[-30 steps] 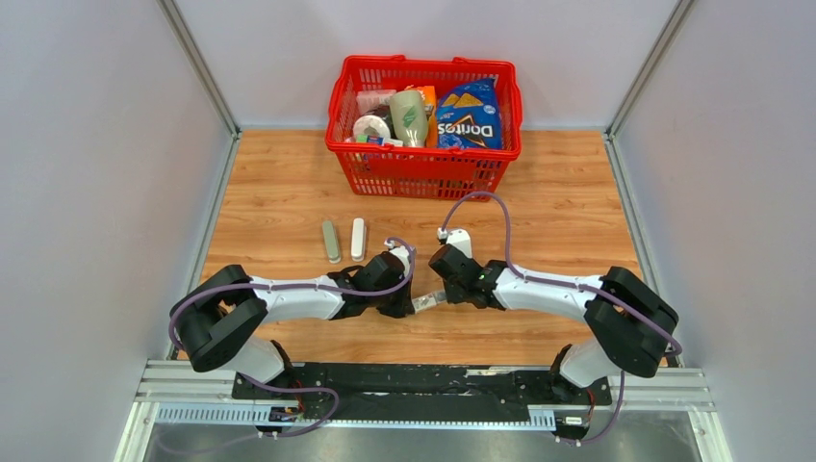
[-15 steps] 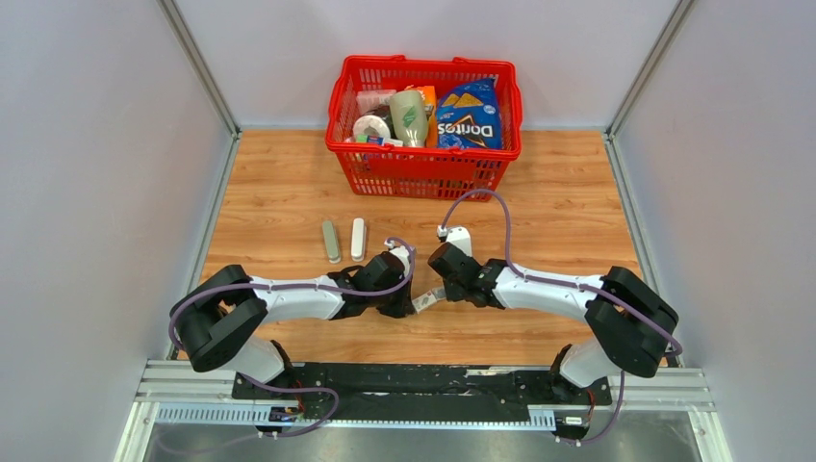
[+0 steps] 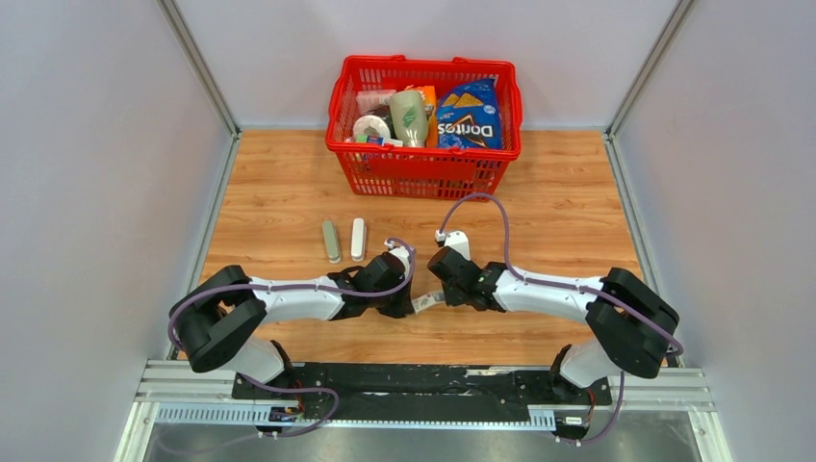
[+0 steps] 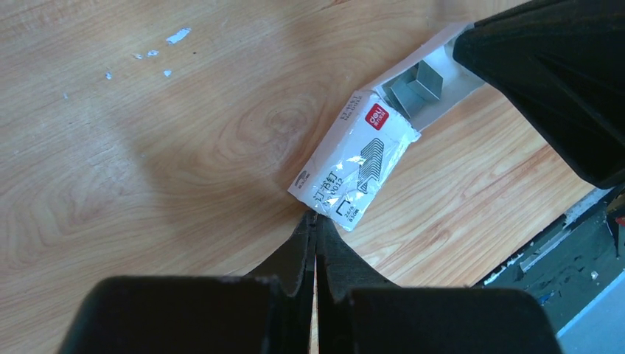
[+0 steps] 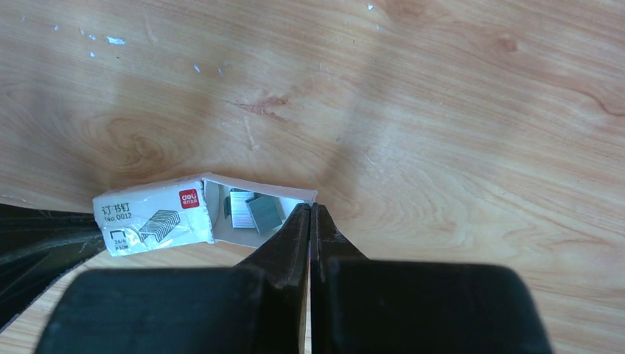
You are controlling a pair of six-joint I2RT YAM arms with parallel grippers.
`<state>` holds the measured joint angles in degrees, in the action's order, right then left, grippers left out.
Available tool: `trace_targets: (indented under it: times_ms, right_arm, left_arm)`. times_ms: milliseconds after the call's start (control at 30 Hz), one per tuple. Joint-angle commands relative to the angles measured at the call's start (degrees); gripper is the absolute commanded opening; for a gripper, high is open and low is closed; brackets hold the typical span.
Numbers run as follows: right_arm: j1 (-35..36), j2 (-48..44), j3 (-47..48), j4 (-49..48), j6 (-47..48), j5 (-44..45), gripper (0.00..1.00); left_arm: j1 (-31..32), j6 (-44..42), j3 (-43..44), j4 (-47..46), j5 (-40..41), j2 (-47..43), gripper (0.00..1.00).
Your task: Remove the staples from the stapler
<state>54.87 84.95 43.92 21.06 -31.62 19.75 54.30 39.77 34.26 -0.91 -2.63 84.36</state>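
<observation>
- Staples (image 5: 254,210) lie as a few loose grey strips in the inner tray (image 5: 295,195) of a small Deli staple box (image 5: 151,217), which sits low over the wooden table (image 5: 457,110) between the two wrists.
- Two slim pieces, one grey (image 3: 332,241) and one white (image 3: 358,239), rest side by side further out. I take them for the stapler, opened or split, though the overhead view is too small to confirm.
- The left gripper (image 4: 315,221) has its jaws clenched at the corner of the box's sleeve, apparently pinching the card edge.
- The right gripper (image 5: 309,214) is clamped the same way on the tray's end wall, with the tray drawn partly out of the sleeve.
- To do this step well, hold the sleeve firmly and slide the tray level along the box's length. Tilting it could spill the strips.
- The red basket (image 3: 423,162) at the far edge holds a Doritos bag (image 3: 469,115), a green cup (image 3: 409,115), a roll of tape (image 3: 370,127) and small packets.
</observation>
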Motion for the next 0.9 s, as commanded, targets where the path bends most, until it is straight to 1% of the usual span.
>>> trace_targets:
  times_ms: [0, 267, 600, 733, 867]
  right_arm:
    - [0.76, -2.15, -0.94, -1.28, 0.50, -0.50, 0.00]
    - [1.99, -3.30, -2.08, -1.02, 0.06, -0.59, 0.00]
    - [3.22, -2.33, -0.68, -1.99, -1.34, -1.73, 0.00]
    - [3.40, -1.72, -0.68, -1.64, -2.92, -1.38, 0.00]
    - [3.40, -1.36, -0.50, 0.55, -6.52, 1.25, 0.00]
  left_arm:
    - [0.10, -1.89, -0.25, 4.33, 4.21, -0.68, 0.00]
    - [0.10, -1.89, -0.77, 3.98, 4.30, -0.42, 0.00]
    - [0.10, -2.06, -0.69, 4.07, 3.95, -0.07, 0.00]
    - [0.10, -2.06, -0.69, 4.16, 3.78, -0.51, 0.00]
    - [0.10, -2.24, -0.69, 4.51, 3.78, -0.95, 0.00]
